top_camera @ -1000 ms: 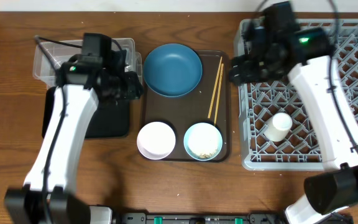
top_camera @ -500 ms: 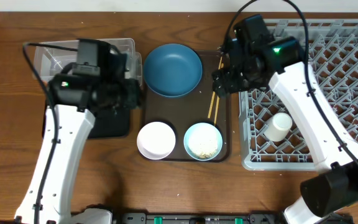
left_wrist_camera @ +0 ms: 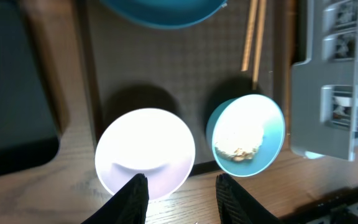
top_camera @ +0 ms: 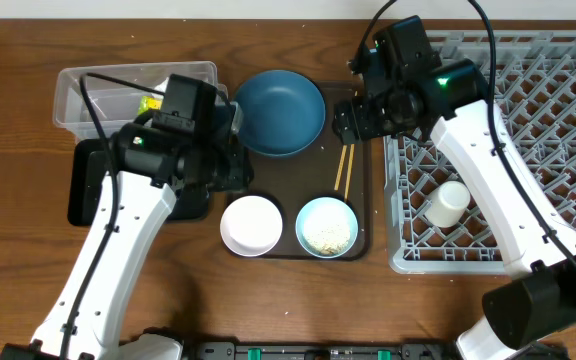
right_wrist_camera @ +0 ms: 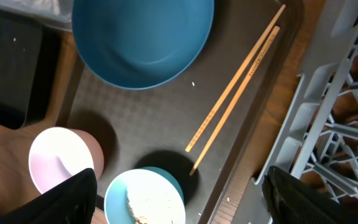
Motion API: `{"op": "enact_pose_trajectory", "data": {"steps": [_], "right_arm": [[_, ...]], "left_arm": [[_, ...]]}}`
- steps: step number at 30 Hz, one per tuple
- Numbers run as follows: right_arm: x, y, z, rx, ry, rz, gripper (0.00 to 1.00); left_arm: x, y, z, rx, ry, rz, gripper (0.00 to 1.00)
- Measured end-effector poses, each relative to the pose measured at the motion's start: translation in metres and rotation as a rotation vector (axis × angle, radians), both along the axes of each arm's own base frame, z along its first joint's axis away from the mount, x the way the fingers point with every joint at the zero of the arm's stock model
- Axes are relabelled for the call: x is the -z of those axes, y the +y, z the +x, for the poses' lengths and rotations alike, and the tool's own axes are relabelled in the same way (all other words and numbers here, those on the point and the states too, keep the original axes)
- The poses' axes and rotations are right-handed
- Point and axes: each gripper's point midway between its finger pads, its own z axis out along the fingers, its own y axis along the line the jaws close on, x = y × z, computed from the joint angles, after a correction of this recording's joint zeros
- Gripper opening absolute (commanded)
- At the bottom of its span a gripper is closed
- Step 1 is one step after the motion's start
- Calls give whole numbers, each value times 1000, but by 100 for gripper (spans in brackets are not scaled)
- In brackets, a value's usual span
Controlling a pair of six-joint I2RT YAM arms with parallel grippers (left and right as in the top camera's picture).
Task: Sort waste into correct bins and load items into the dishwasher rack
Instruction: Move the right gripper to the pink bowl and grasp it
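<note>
Both arms have swung inward over the tray [top_camera: 298,175]: left gripper [left_wrist_camera: 179,186] narrowly parted, right gripper [right_wrist_camera: 188,193] wide, both empty; cup [top_camera: 450,203] in rack [top_camera: 568,100], while plate [top_camera: 278,112], white bowl [top_camera: 251,225], pale blue bowl [top_camera: 308,212] of rice [top_camera: 328,236] and chopsticks [top_camera: 347,158] remain.

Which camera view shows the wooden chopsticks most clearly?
The right wrist view: the chopsticks lie large and almost whole on the brown tray. Overhead, the right gripper covers their upper part. The left wrist view shows only their lower ends.

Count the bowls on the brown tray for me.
2. The white bowl sits at the tray's near-left corner; the pale blue bowl, holding rice, sits beside it toward the rack. None seem hidden.
</note>
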Motion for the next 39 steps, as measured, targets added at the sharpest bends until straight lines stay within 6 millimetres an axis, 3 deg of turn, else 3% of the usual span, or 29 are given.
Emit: {"op": "enact_pose_trajectory", "data": {"steps": [4, 8, 12, 17, 23, 26, 30, 35, 39], "right_arm": [[0, 3, -1, -3, 4, 10, 82], [1, 20, -5, -30, 3, 22, 81], [21, 45, -11, -71, 46, 17, 81], [54, 63, -17, -98, 124, -6, 80], [64, 75, -23, -113, 148, -8, 79], [71, 69, -31, -89, 185, -53, 78], [82, 47, -38, -21, 239, -150, 78], [87, 20, -42, 46, 289, -221, 77], [87, 15, -40, 62, 288, -234, 78]], "left_arm": [[11, 7, -2, -69, 32, 28, 39], [13, 12, 2, -120, 32, 42, 39], [13, 13, 2, -141, 35, 44, 39], [14, 15, 3, -147, 32, 53, 39], [15, 20, 6, -174, 22, 80, 38], [15, 23, 7, -189, 20, 91, 38], [15, 21, 5, -187, 23, 98, 38], [15, 6, 2, -149, 13, 94, 38], [13, -5, 2, -119, -6, 85, 38]]}}
